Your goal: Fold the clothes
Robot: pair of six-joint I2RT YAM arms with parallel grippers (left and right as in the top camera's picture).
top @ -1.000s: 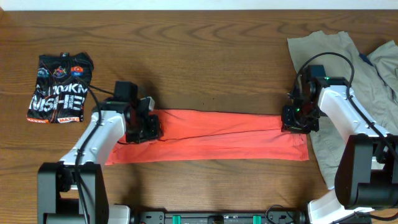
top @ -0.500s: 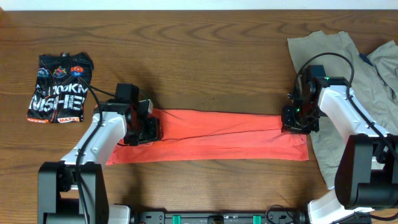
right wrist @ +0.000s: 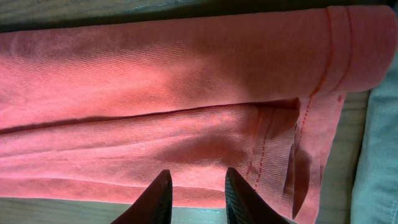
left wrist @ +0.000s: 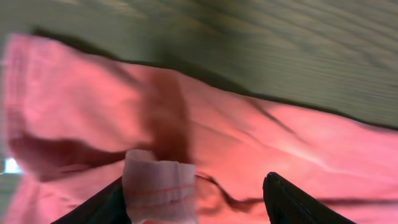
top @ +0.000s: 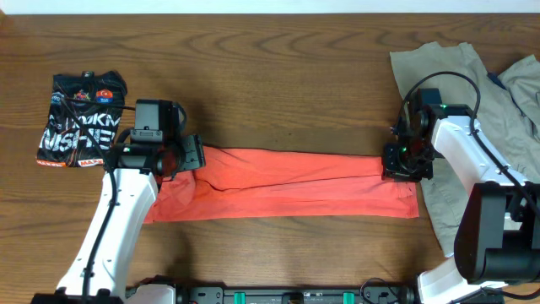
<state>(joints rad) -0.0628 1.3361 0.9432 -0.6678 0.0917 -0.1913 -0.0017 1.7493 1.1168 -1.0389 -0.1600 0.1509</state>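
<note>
The coral-red shirt (top: 295, 181) lies folded into a long narrow strip across the table. My left gripper (top: 187, 157) hovers over its left end, jaws wide open, with a bit of the red cloth between them. In the left wrist view the open left gripper (left wrist: 193, 199) has red cloth (left wrist: 280, 137) below it. A pale stitched scrap (left wrist: 159, 186) sits against the left finger; it is part of the red cloth. My right gripper (top: 403, 164) is at the strip's right end. In the right wrist view the right gripper (right wrist: 198, 177) has its jaws a little apart over flat cloth (right wrist: 155, 74) near the hem.
Khaki-beige garments (top: 443, 72) lie loosely piled at the right, one edge (right wrist: 380, 155) just beyond the shirt's hem. A folded black printed garment (top: 82, 118) rests at the far left. Bare wooden table (top: 278, 76) stretches behind the strip.
My left gripper opened, let go of the shirt's left end and drew back up and to the left. The cloth there is rumpled and partly raised. The right gripper stayed put.
</note>
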